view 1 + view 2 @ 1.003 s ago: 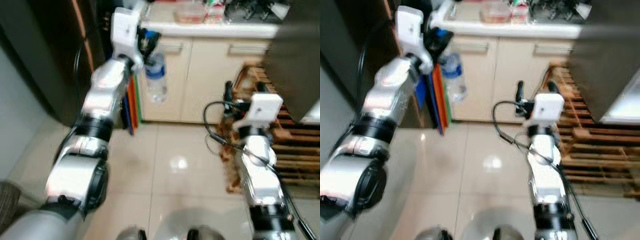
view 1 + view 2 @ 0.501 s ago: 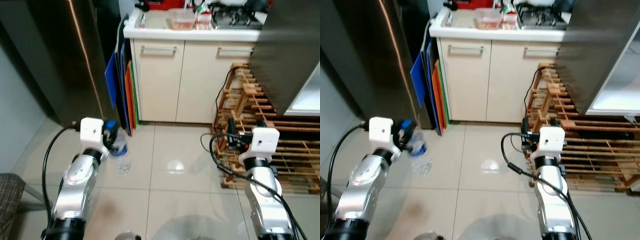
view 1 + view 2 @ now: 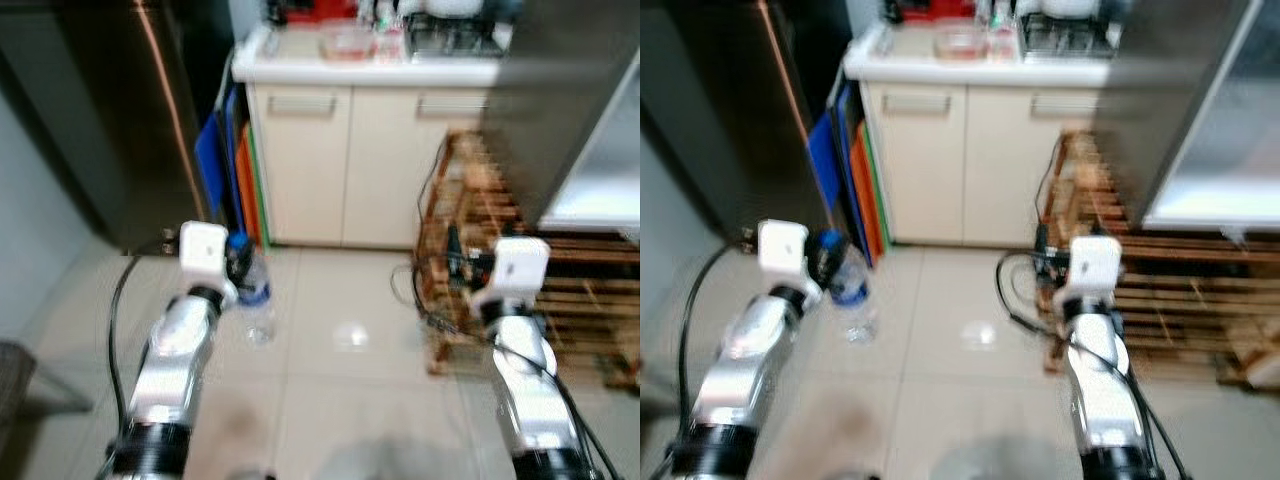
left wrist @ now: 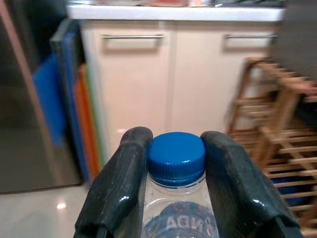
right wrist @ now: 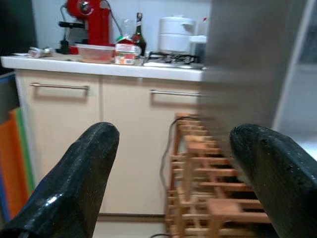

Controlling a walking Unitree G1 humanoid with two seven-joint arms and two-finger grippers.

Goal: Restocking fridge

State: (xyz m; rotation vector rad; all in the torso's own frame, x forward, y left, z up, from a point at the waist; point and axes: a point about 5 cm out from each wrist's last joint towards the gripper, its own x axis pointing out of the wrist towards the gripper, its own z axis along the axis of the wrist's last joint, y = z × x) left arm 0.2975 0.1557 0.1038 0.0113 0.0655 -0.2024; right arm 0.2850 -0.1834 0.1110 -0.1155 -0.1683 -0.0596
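A clear plastic water bottle (image 3: 257,305) with a blue cap (image 4: 177,154) hangs above the tiled floor, held at its neck. My left gripper (image 4: 176,163) is shut on it, one black finger (image 4: 121,186) on each side of the cap. My right gripper (image 5: 173,173) is held out at the right, open, with nothing between its fingers. A dark steel unit stands at the left, the fridge's open steel door (image 3: 560,90) at the upper right.
Cream kitchen cabinets (image 3: 350,160) with a worktop (image 3: 370,65) carrying containers and a stove stand ahead. Blue and orange boards (image 3: 225,175) lean beside the dark steel unit. A wooden rack (image 3: 470,240) with cables stands at the right. Glossy tiled floor (image 3: 340,380) lies in between.
The camera has shifted and blurred. My left arm has come down with the bottle, which now sits closer to the cabinets. My right gripper stays open.
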